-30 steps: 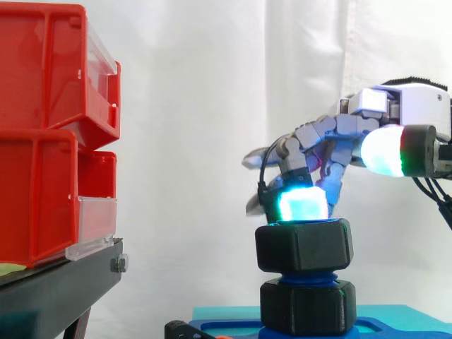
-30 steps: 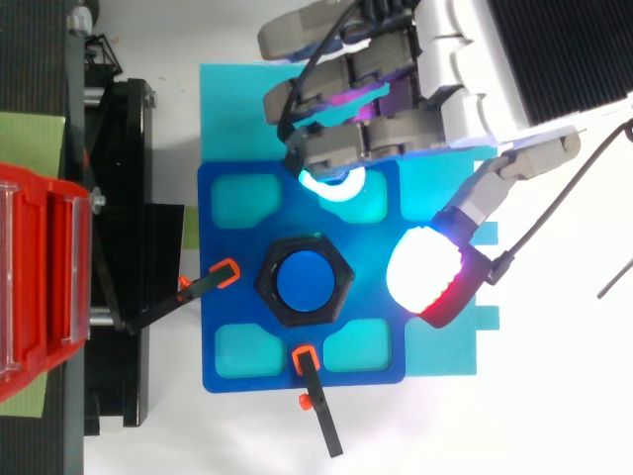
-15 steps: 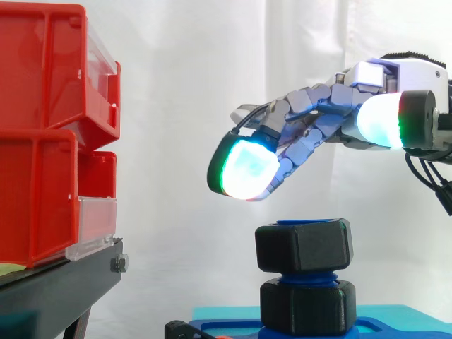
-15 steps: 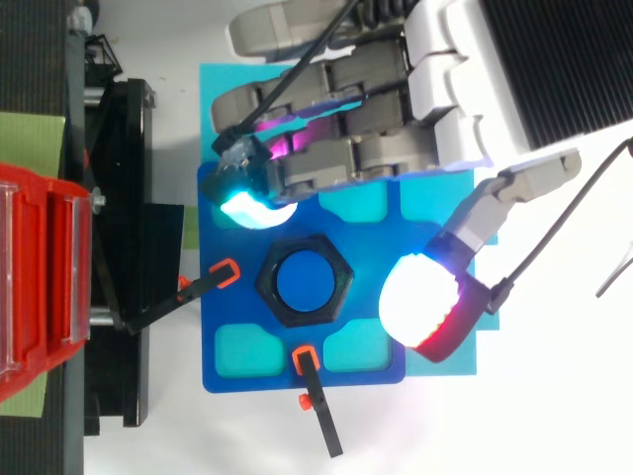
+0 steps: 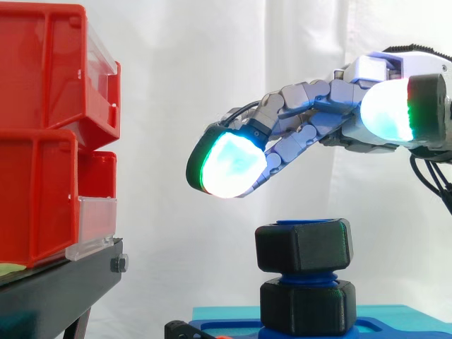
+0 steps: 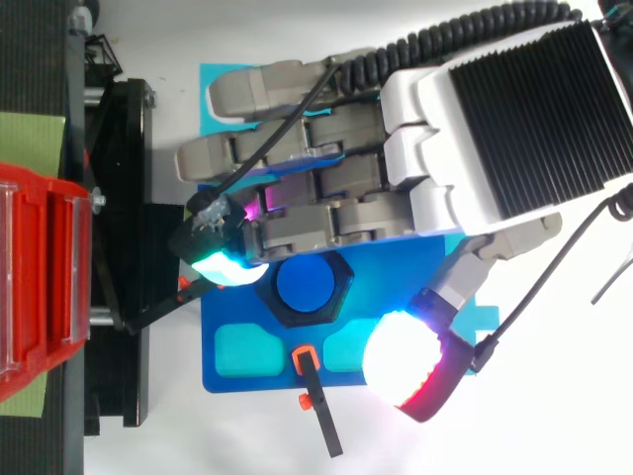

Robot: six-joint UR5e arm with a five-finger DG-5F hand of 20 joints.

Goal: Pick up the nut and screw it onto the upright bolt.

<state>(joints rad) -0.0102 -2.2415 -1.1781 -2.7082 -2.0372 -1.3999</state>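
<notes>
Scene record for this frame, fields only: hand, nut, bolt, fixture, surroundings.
hand: open, fingers straight, hovering above the nut, not touching it
nut: black hex, around the top of the bolt
bolt: blue, upright, top showing through the nut
lower nut: black, at the bolt's foot, apart from the nut above
blue plate: carries the bolt
red bins: stacked on the black stand

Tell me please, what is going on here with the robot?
The robot's hand hovers open above a black nut that sits on the upright blue bolt, near its top. Its fingers are stretched out and touch nothing. A second black nut sits lower on the bolt, at the blue base.
</notes>
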